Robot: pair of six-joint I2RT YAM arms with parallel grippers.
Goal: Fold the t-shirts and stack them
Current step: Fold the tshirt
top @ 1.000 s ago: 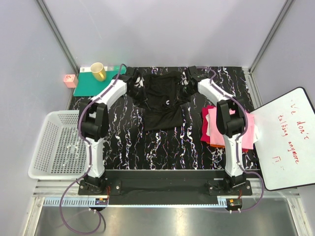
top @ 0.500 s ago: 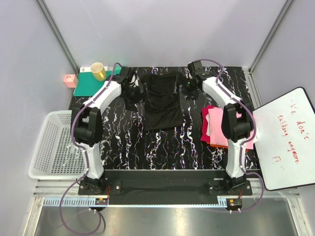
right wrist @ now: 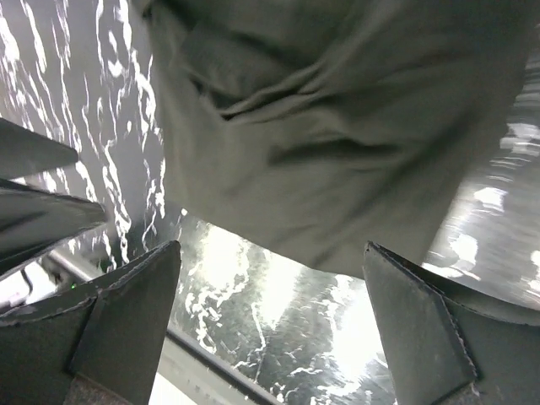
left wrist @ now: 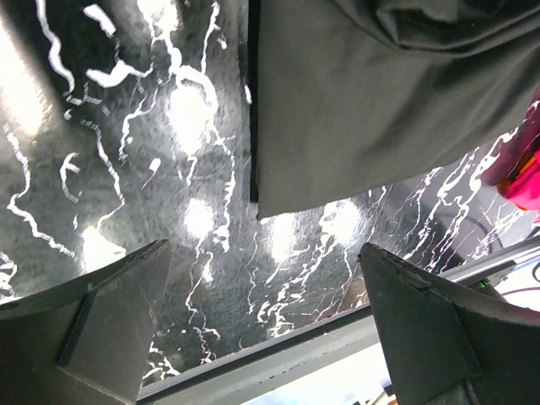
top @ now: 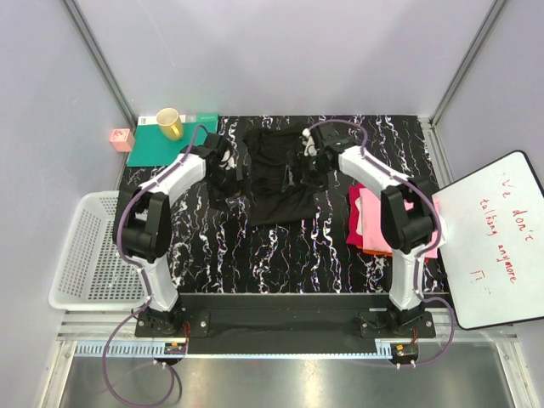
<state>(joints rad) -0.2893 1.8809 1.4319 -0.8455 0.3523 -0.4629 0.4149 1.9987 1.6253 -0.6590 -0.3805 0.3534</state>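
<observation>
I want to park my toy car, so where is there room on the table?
Bare black marbled tabletop lies between the black cloth t-shirt and the table's near edge, and in the far right corner. It is crowded around that shirt, where the left arm and right arm reach, and beside the folded pink, red and orange shirt stack.
</observation>
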